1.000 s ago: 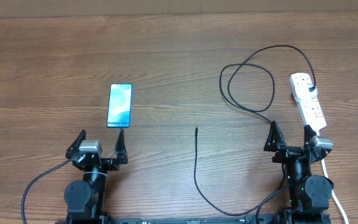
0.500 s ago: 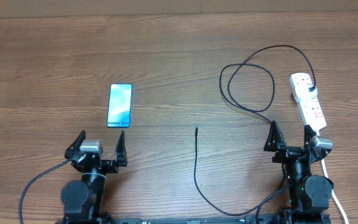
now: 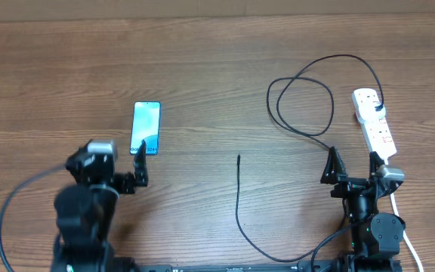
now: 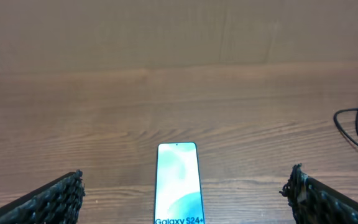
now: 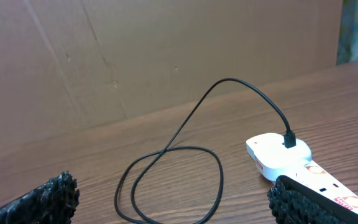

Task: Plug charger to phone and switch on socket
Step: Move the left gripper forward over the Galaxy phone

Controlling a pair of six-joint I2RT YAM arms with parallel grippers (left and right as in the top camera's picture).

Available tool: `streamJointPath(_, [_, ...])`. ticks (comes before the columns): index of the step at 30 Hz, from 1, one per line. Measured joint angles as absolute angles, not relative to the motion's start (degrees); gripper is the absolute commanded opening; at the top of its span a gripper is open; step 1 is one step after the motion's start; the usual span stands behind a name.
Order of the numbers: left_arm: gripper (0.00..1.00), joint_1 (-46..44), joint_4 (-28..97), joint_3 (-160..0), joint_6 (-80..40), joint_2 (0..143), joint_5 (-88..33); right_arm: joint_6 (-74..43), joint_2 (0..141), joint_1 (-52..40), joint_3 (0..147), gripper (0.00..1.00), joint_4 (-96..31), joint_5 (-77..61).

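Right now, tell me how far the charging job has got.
Done: the charger has its white plug in the socket. In hand: the open left claw hovers at the phone, holding nothing. Left: the charger's small tip lies loose on the table, not in the phone. The right claw, open, touches no switch.

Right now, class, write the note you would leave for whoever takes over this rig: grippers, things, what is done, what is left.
Left gripper: open, empty, at the near end of the phone.
Right gripper: open, empty, beside the near end of the power strip.
Cable: white plug sits in the strip's far outlet; small tip lies loose on the table, apart from the phone.
Done: plug in strip. Left: tip into phone, then switch on; switch state unreadable.
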State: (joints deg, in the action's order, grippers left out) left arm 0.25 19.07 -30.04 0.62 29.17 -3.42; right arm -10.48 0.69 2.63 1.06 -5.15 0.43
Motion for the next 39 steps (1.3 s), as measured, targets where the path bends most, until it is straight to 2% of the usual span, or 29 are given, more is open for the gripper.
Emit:
streamJointPath(9, [1.0, 0.25, 38.74, -58.96, 0.64, 58.63, -3.4, -10.46, 0.69, 2.63, 1.06, 1.0, -5.08, 0.43])
streamJointPath(15, [1.0, 0.25, 58.96, -81.95, 0.64, 78.32, -3.46, -10.48, 0.62, 2.63, 1.06, 1.0, -5.13, 0.43])
streamJointPath(18, [0.99, 0.25, 65.82, -87.7, 0.64, 83.83, -3.49, -10.48, 0.62, 2.63, 1.06, 1.0, -5.13, 0.43])
streamJointPath(23, [1.0, 0.25, 70.52, -90.32, 0.64, 89.27, -3.64, -10.48, 0.62, 2.63, 1.06, 1.0, -5.17, 0.4])
streamJointPath(39, [1.0, 0.25, 72.03, -90.39, 0.62, 94.02, -3.86, -10.46, 0.62, 2.63, 1.06, 1.0, -5.13, 0.4])
